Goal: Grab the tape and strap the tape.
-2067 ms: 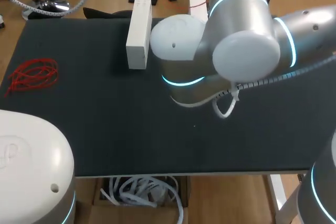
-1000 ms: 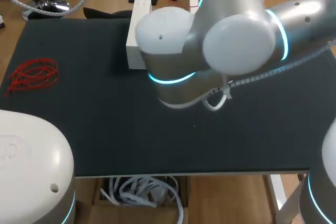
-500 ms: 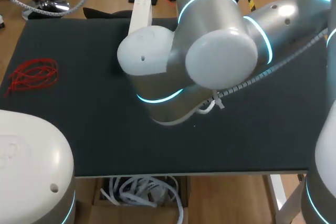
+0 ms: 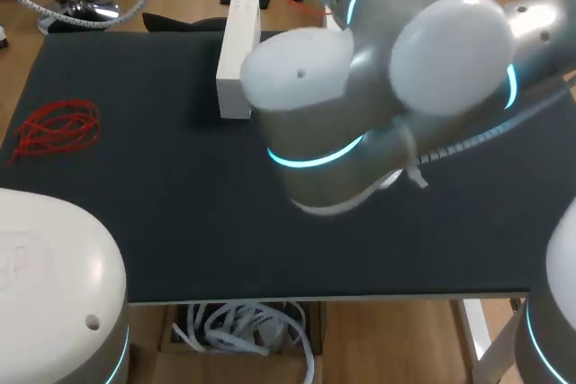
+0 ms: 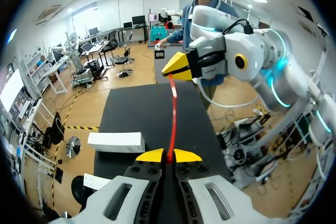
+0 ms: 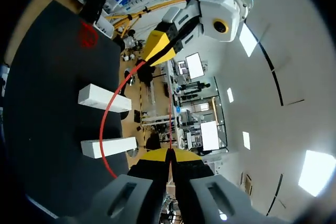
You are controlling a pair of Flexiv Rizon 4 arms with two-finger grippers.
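A red tape [image 5: 172, 114] is stretched in the air between my two grippers. In the left wrist view my left gripper [image 5: 168, 156] is shut on one end of it. The tape runs straight ahead to my right gripper [image 5: 177, 67], which pinches the other end above the black table [image 5: 131, 108]. In the right wrist view my right gripper [image 6: 169, 153] is shut on the tape [image 6: 107, 111], which curves in a loop up to my left gripper [image 6: 156, 47]. In the head view my right arm [image 4: 360, 87] hides both grippers and most of the tape.
A bundle of spare red tapes [image 4: 56, 128] lies at the table's left side. A long white box [image 4: 238, 56] stands at the back middle; a second white box [image 6: 109, 146] shows in the right wrist view. My left arm's base [image 4: 49, 285] fills the front left corner.
My right arm swung left and toward the front of the table, then shifted back to the right and turned. The red bundle and the white box stayed put.
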